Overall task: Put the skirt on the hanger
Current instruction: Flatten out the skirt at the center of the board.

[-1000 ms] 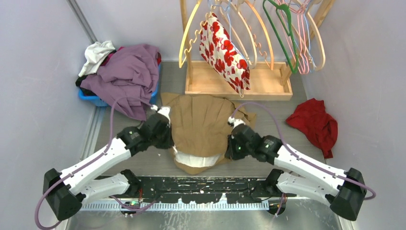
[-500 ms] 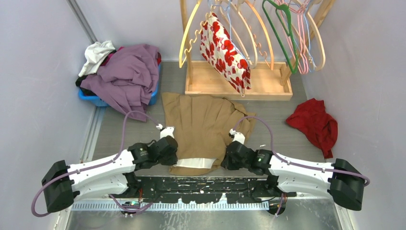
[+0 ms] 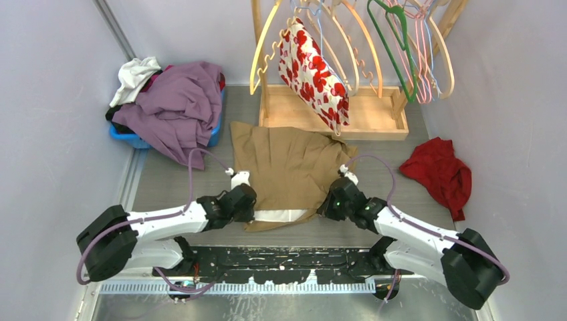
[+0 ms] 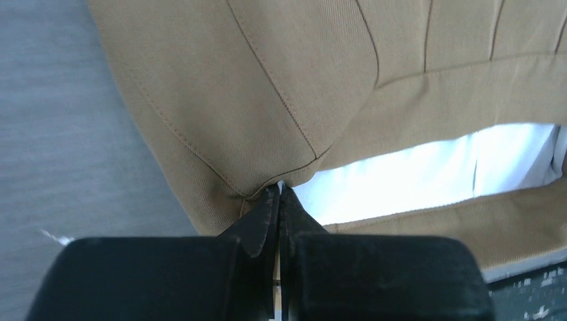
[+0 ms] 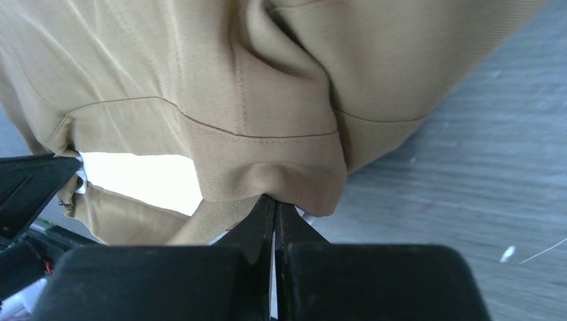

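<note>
The tan skirt (image 3: 287,164) lies spread on the grey table, waistband toward me with its white lining (image 3: 279,215) showing. My left gripper (image 3: 249,208) is shut on the waistband's left corner; the left wrist view shows the jaws pinched on the tan fabric (image 4: 267,127) at the gripper (image 4: 278,194). My right gripper (image 3: 329,204) is shut on the waistband's right corner, seen in the right wrist view (image 5: 273,200) with the skirt (image 5: 200,73) bunched above. Hangers (image 3: 374,40) hang on the wooden rack (image 3: 334,114) behind the skirt.
A red-and-white patterned garment (image 3: 313,70) hangs on the rack. A blue bin (image 3: 137,140) heaped with purple cloth (image 3: 177,103) sits at the back left. A red garment (image 3: 440,172) lies at the right. Grey walls close both sides.
Both grippers have lowered the waistband toward the table. The skirt still lies spread out, its far hem now near the rack base.
</note>
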